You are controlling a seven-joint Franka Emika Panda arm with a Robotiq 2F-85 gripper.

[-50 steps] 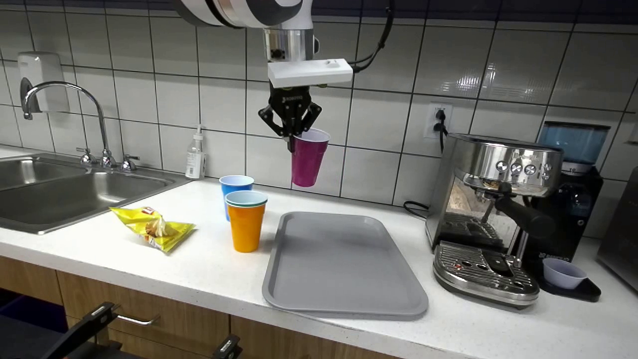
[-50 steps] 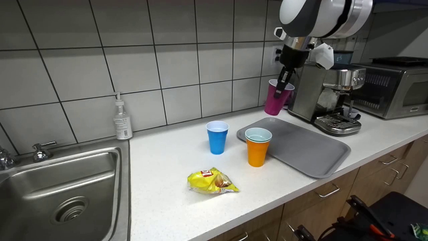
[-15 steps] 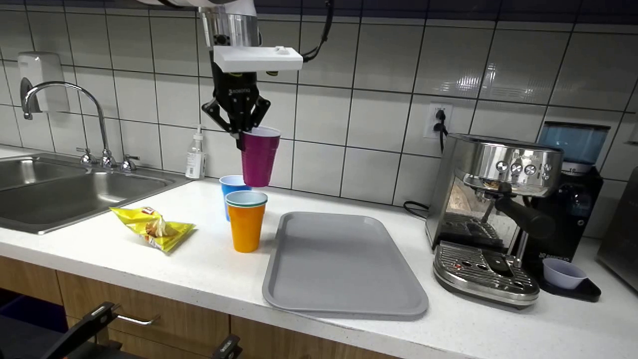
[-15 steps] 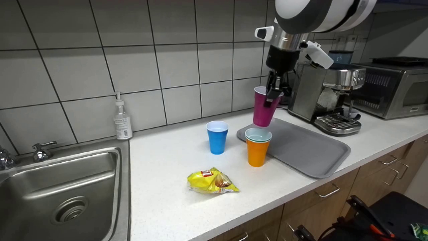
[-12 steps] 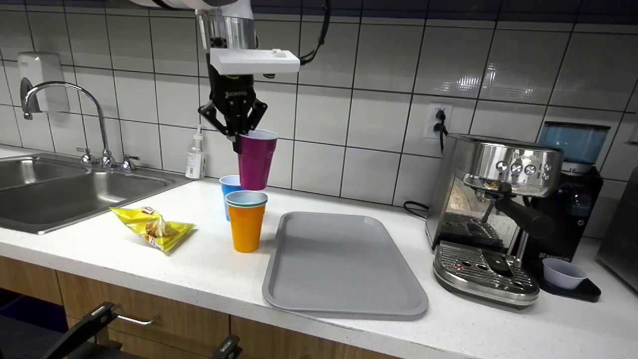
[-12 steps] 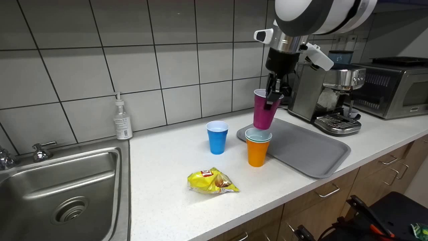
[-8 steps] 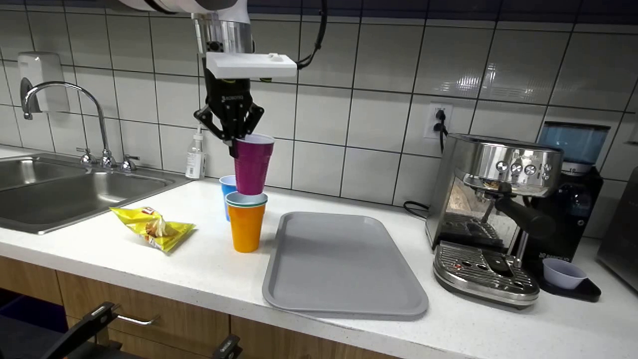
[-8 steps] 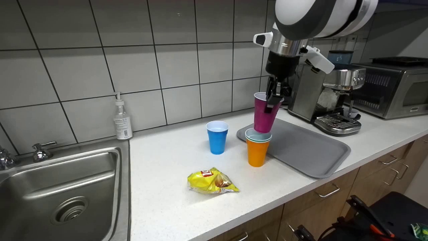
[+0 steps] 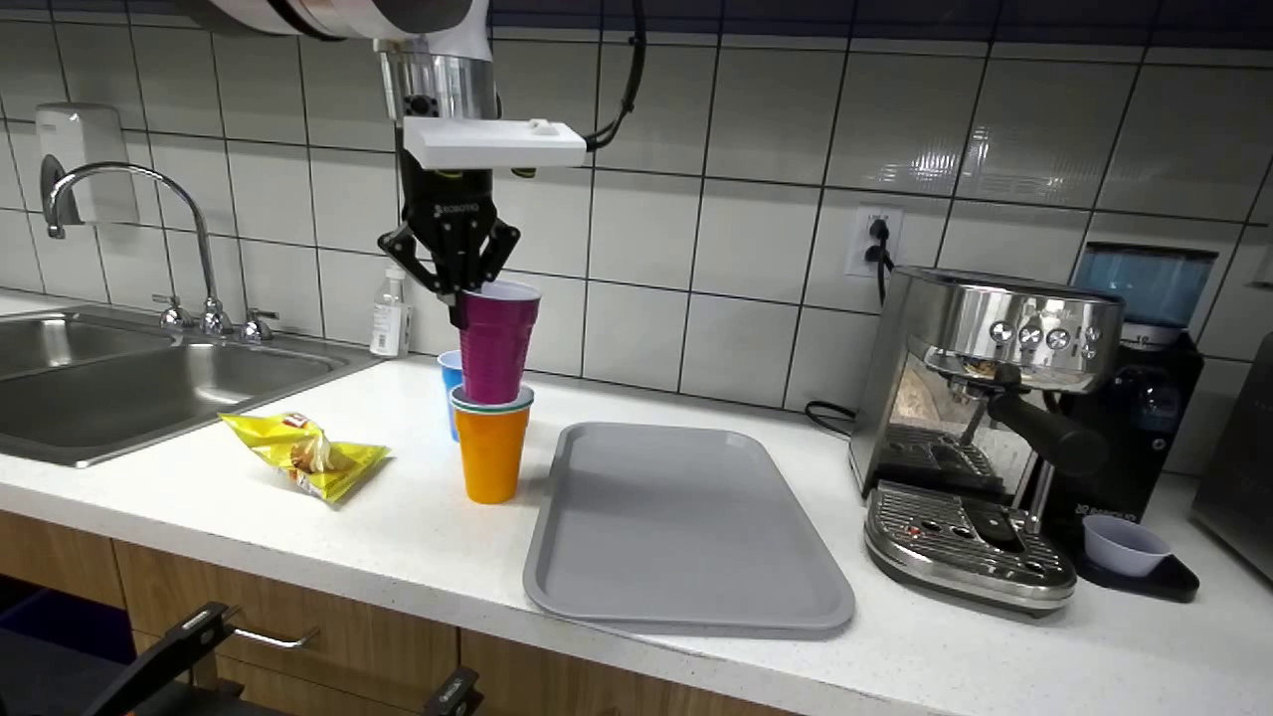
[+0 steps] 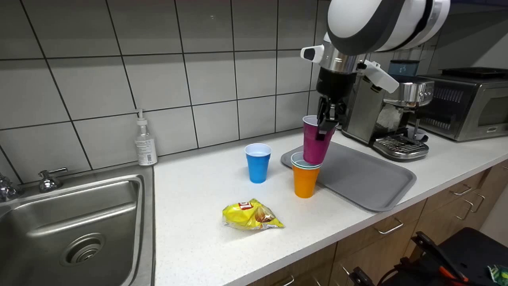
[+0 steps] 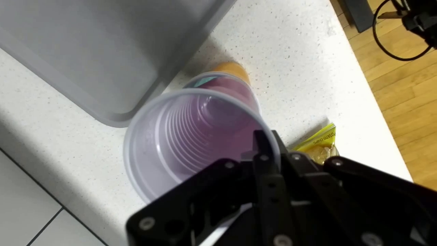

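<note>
My gripper (image 9: 458, 310) is shut on the wall of a magenta cup (image 9: 499, 348) at its rim, one finger inside and one outside, as the wrist view (image 11: 271, 143) shows. The cup hangs slightly tilted, mouth up; its pale inside (image 11: 177, 136) looks empty. Its base overlaps the mouth of a teal cup (image 10: 296, 159) nested in an orange cup (image 10: 304, 182). The base seems just inside that mouth; contact cannot be told. A blue cup (image 10: 258, 167) stands nearby, partly hidden behind the magenta cup in an exterior view (image 9: 451, 376).
A grey tray (image 9: 686, 517) lies beside the orange cup. A yellow chip bag (image 10: 252, 215) lies near the cups. A sink (image 10: 147, 222) with a faucet (image 9: 199, 219) and a soap bottle (image 10: 145, 145) are at one side. An espresso machine (image 9: 995, 328) stands past the tray.
The gripper carried the magenta cup from above the tray's far end toward the sink side, over the orange cup, then lowered it to the teal cup's mouth. The other things stayed put.
</note>
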